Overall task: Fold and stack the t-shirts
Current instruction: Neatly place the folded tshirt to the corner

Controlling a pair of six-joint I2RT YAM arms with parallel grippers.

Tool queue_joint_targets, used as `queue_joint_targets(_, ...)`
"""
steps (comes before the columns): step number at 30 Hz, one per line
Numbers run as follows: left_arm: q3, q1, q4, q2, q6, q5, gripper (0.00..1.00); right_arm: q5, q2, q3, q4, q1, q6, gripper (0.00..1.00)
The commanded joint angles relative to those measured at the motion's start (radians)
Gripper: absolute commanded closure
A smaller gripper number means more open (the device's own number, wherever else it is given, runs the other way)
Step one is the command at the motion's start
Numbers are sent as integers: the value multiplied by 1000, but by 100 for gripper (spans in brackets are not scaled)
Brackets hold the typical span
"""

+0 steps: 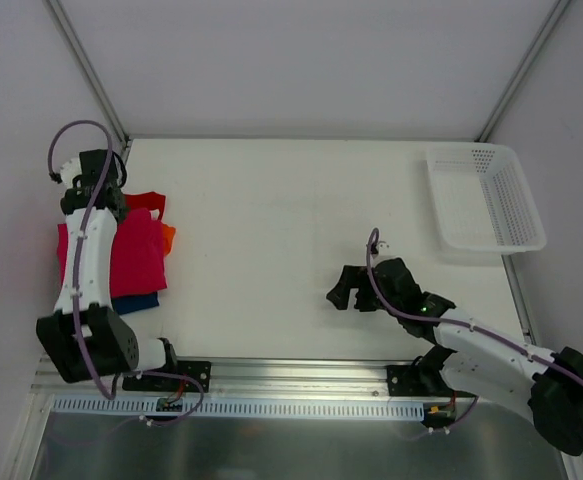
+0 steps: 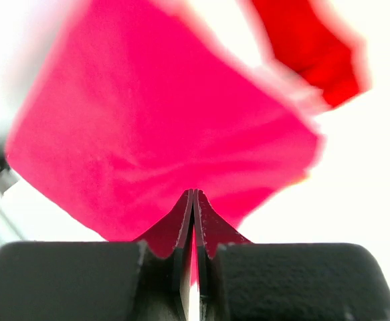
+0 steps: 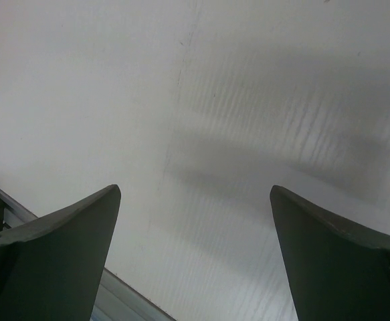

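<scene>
**Top layer flat; loose edges left to square**

At the left side of the counter point(image 1: 271, 230), close to the left arm's base, the magenta-pink t-shirt point(image 1: 136, 255) folded flat as the top layer; beyond its far edge the red t-shirt point(image 1: 149, 203) poking out; on the right a sliver of the orange t-shirt point(image 1: 168, 238); under the near edge the dark blue t-shirt point(image 1: 136, 302); a bit of white cloth between the magenta and the red. Over the far part of these, the left tool point(image 1: 106, 200) pinched tight, with no cloth visibly caught between the jaws; raised well above the pile. Well apart, over bare counter, the right tool point(image 1: 346, 290) gaping wide and empty; farther off, at the far right, the white basket point(image 1: 491, 247).

Probably a matter of tidying: keep the left tool high so as not to drag the top layer; nudge the stray red and orange edges inward with slow, flat strokes; keep clear of the folds to avoid snagging one open.
</scene>
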Motion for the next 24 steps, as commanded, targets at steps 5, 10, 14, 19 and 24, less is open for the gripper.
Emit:
queue_joint_targets(5, 247, -98, -34, -481, 4, 33, 100, 173, -218, 171, -303, 9, -102, 0)
queue_joint_targets(10, 169, -104, -12, -638, 56, 297, 100, 248, -306, 256, -426, 9, -141, 1)
queue_joint_targets(14, -23, -105, 171, -731, 109, 652, 100, 290, -338, 279, -510, 9, -139, 1)
queue_joint_targets(19, -311, -124, 463, -834, 65, 1228, 92, 323, -320, 300, -555, 9, -139, 1)
queue_joint_targets(24, -459, -234, 578, -772, 13, 1414, 89, 297, -242, 313, -507, 10, -135, 0)
